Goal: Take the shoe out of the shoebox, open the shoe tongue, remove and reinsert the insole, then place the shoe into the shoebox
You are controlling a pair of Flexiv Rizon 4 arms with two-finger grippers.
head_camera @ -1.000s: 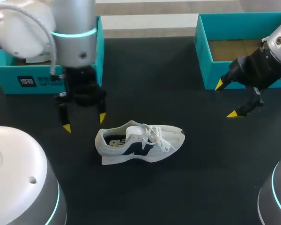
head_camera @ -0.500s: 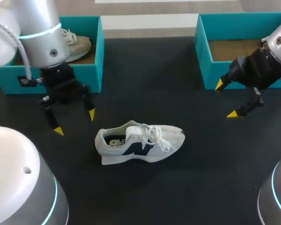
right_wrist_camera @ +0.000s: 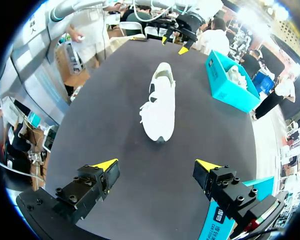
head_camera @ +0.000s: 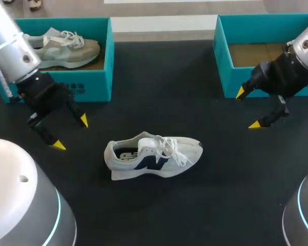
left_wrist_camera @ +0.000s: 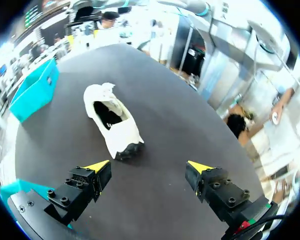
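the left gripper (head_camera: pixel 70 133) has swung away from the spot just above the heel of the white shoe (head_camera: pixel 153 156) and now hangs at the left edge of the head view, well apart from the shoe, its yellow-tipped fingers spread wide with nothing between them. as the left arm (head_camera: pixel 13 51) pulled aside, it uncovered the left shoebox (head_camera: pixel 107 66) in the upper left, and a grey shoe (head_camera: pixel 66 46) shows lying inside it. the white shoe has not shifted: it stands upright on the black table (head_camera: pixel 164 92), a little left of the frame's centre, toe toward the right. the right gripper (head_camera: pixel 247 108) has kept its place at the right, fingers apart and empty, just in front of the right shoebox (head_camera: pixel 222 61).

the left shoebox's left end is hidden behind the left arm. the right shoebox is cut off by the frame's right edge and partly covered by the right arm (head_camera: pixel 305 51); only bare brown floor shows in it. dark print shows inside the white shoe's opening, but how the tongue and insole sit is too small to tell. in the left wrist view the shoe lies ahead of the fingers, heel nearest.
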